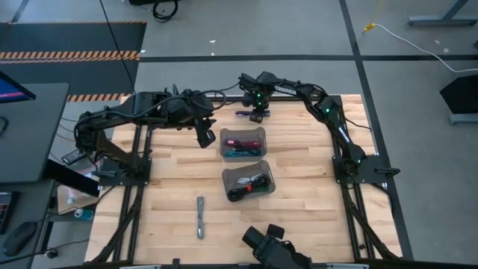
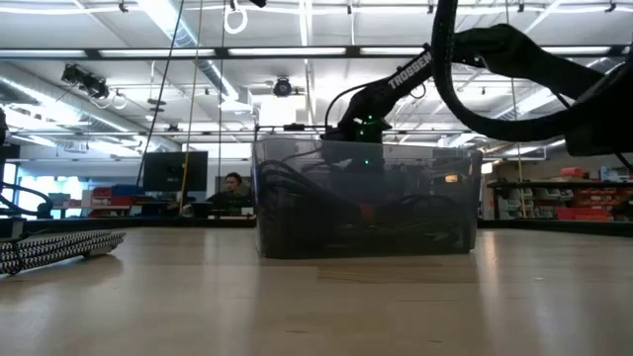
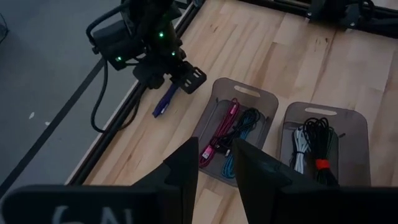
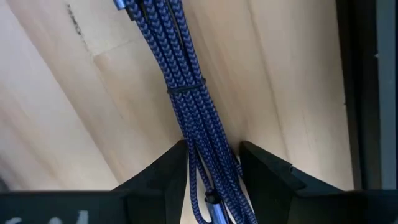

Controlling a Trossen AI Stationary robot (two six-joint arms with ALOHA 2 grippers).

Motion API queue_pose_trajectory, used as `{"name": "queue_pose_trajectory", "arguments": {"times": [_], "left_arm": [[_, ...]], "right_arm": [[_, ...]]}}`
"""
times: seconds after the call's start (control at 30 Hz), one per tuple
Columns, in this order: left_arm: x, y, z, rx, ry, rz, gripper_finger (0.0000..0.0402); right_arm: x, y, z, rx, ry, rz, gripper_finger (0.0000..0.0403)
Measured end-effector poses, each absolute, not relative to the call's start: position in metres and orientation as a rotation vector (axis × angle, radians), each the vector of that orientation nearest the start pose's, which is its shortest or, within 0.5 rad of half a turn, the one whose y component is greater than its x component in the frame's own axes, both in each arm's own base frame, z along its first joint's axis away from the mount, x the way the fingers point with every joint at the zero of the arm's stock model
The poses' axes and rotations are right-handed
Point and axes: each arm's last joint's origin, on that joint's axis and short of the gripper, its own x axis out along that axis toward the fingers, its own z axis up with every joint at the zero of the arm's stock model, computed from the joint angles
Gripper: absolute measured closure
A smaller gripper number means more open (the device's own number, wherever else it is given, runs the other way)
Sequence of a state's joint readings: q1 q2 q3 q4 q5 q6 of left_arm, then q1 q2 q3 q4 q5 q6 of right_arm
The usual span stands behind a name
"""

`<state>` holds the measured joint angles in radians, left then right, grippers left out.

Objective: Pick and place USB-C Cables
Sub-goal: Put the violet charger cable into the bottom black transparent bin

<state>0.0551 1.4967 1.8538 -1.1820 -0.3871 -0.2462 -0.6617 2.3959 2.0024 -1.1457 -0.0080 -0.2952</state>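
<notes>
Straddling the purple cable (image 4: 186, 106) at top centre of the table, my right gripper (image 4: 211, 163) must squeeze squarely mid-bundle; my left gripper (image 3: 214, 163) hangs narrowly parted, empty.

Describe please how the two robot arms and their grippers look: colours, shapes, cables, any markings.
Both arms are dark, nearly black, with jointed segments and loose black cables along them. The right arm bears white TROSSEN lettering and small green lights near its wrist. The left arm looks the same in build. The left gripper and the right gripper each have two flat, dark, wedge-shaped fingers.
</notes>
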Motion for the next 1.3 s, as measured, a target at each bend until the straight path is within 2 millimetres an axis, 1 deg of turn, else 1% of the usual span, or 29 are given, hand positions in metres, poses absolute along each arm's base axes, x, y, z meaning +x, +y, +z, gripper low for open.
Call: {"name": "queue_pose_trajectory", "arguments": {"times": [0.2,0.3,0.4,0.57,0.6,0.87,0.93,1.03,1.13,1.3], "left_arm": [[0.272,0.026,0.439,-0.091,0.761,0.515,0.0294],[0.272,0.026,0.439,-0.091,0.761,0.515,0.0294],[0.272,0.026,0.439,-0.089,0.761,0.514,0.0294],[0.272,0.026,0.439,-0.089,0.761,0.514,0.0294],[0.272,0.026,0.439,-0.089,0.761,0.514,0.0294],[0.272,0.026,0.439,-0.088,0.767,0.514,0.0294],[0.272,0.026,0.439,-0.088,0.769,0.514,0.0294],[0.271,0.026,0.438,-0.086,0.777,0.515,0.0294],[0.271,0.026,0.438,-0.085,0.781,0.515,0.0294],[0.271,0.026,0.438,-0.085,0.784,0.515,0.0294]], "right_arm": [[0.368,-0.287,0.148,0.27,1.517,-0.285,0.0248],[0.368,-0.287,0.147,0.267,1.519,-0.282,0.0259],[0.369,-0.286,0.147,0.257,1.522,-0.277,0.029],[0.37,-0.285,0.146,0.245,1.527,-0.284,0.0367],[0.37,-0.285,0.146,0.241,1.53,-0.286,0.0376],[0.373,-0.281,0.157,0.201,1.51,-0.323,0.0376],[0.373,-0.28,0.166,0.2,1.485,-0.339,0.0376],[0.371,-0.277,0.187,0.183,1.439,-0.362,0.0376],[0.369,-0.274,0.204,0.171,1.404,-0.379,0.0377],[0.361,-0.265,0.244,0.165,1.32,-0.421,0.0377]]}}
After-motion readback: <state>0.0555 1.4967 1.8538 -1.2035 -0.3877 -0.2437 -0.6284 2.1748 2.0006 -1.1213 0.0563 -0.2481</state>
